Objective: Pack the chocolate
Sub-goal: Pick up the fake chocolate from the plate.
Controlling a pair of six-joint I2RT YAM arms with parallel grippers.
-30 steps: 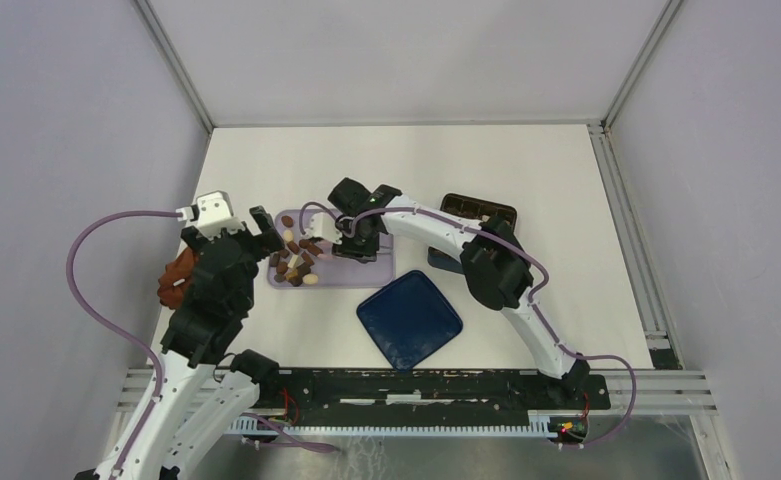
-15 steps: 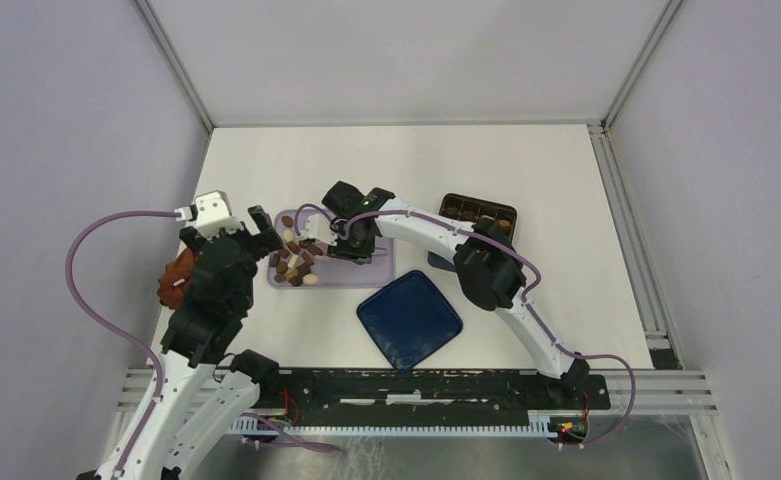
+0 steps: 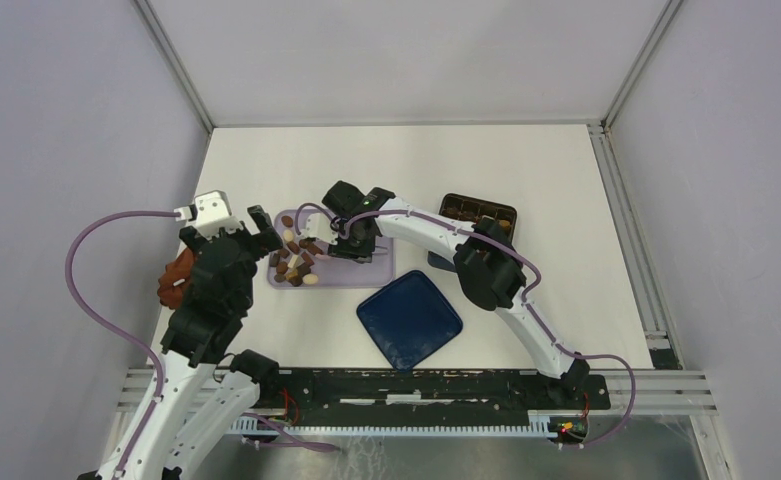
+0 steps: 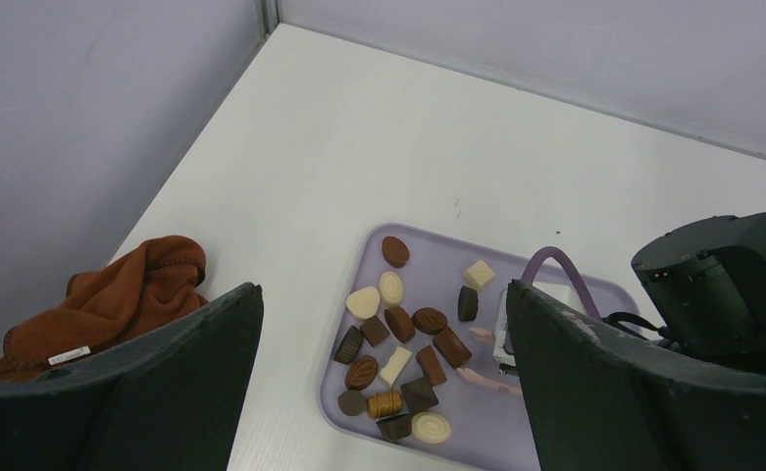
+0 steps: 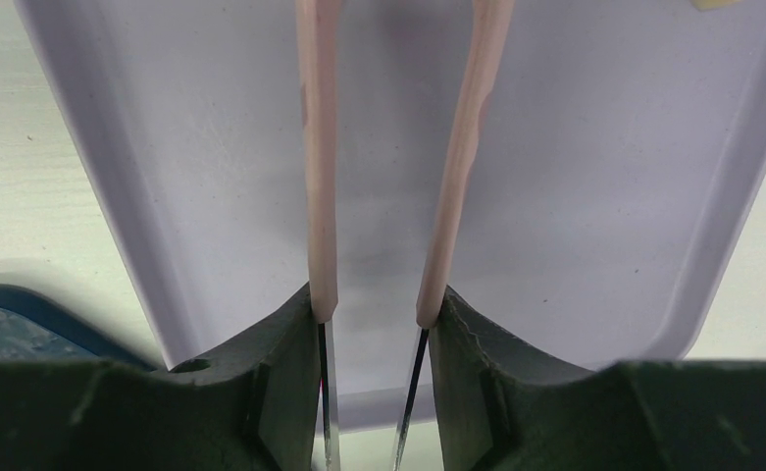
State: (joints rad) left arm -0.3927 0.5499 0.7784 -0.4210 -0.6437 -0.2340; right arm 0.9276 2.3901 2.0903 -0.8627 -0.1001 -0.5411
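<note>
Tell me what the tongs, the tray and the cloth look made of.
Tongs: likely plastic, matte pale pink, thin flexible-looking arms. Tray: probably plastic, smooth lilac with a soft sheen and moulded rounded rim. Cloth: fleece-like fabric, rust-brown, fuzzy, crumpled in soft folds.

Robot lab test cell. Bare white table point(image 3: 486, 170) boxed in by plain grey wall panels point(image 3: 56, 120) on aluminium extrusion posts point(image 3: 171, 65). Left arm point(image 3: 211, 290) and right arm point(image 3: 496, 270) are bolted to a black rail point(image 3: 416, 385) at the near edge. Purple cabling point(image 3: 70, 268) runs loose, with exposed wiring at the rail.
</note>
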